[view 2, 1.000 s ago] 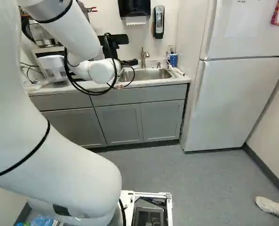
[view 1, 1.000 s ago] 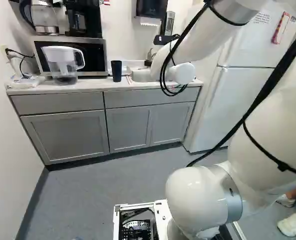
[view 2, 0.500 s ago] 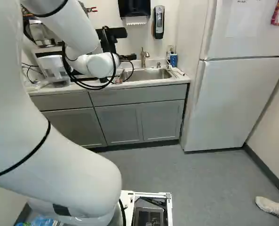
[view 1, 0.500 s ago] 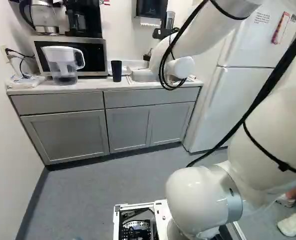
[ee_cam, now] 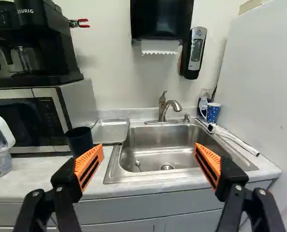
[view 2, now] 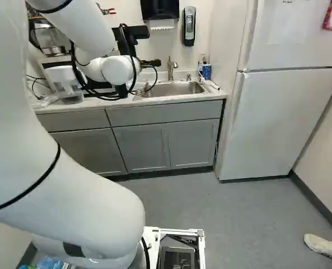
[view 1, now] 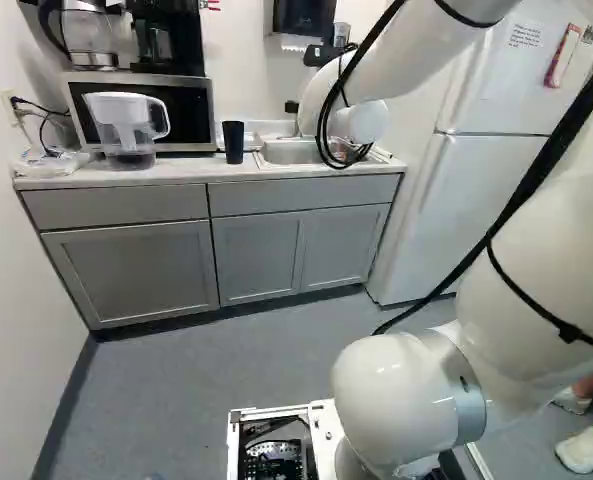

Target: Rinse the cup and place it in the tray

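Note:
My gripper (view 2: 122, 91) is partly hidden by the wrist in the right base view; its fingertips cannot be made out there. In the wrist view the gripper (ee_cam: 148, 153) stands wide open, orange pads apart, nothing held between them. The dark cup (view 1: 233, 142) stands upright on the counter, left of the sink. Seen from the wrist, the same cup (ee_cam: 79, 140) is just past one finger, which overlaps its lower part. Behind and beside it a shallow metal tray (ee_cam: 110, 130) lies next to the sink. The steel sink (ee_cam: 172, 142) with its faucet (ee_cam: 166, 108) is ahead, between the fingers.
A microwave (ee_cam: 32, 116) and a water pitcher (view 1: 128, 128) are on the counter beside the cup. A patterned blue mug (ee_cam: 212, 112) and a white brush (ee_cam: 237, 140) lie beyond the sink. The fridge (view 2: 277, 123) stands right of the counter.
The wrist has shifted slightly upward in both base views, and a little leftward in the right one. The base has not moved, and the cup stands where it was.

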`<state>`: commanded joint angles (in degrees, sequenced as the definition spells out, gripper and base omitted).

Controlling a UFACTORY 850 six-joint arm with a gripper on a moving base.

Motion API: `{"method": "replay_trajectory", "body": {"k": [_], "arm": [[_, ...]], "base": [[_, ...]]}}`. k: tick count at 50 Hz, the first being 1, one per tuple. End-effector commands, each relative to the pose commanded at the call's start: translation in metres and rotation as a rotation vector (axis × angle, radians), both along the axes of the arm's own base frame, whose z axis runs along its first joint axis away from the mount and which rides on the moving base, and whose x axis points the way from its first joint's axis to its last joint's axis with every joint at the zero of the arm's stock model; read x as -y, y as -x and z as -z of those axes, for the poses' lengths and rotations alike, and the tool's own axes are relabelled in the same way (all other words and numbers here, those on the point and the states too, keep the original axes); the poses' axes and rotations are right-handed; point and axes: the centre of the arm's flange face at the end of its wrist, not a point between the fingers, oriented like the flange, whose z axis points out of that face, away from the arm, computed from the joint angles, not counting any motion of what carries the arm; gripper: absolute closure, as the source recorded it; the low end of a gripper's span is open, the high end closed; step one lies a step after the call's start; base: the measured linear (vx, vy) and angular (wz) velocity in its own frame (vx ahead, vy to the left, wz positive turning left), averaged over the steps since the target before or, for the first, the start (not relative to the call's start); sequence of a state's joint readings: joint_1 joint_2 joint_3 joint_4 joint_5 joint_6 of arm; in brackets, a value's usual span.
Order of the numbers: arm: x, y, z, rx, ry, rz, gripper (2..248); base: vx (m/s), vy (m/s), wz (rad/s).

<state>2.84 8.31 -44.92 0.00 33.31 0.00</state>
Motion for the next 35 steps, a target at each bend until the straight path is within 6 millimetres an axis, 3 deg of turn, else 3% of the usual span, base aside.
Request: {"method": "replay_trajectory", "body": {"k": [35], "arm": [[-0.007,-0.009,-0.031,-0.009,0.001,-0.014,3]], "base": [[0.0,0.0,0.0]]}}
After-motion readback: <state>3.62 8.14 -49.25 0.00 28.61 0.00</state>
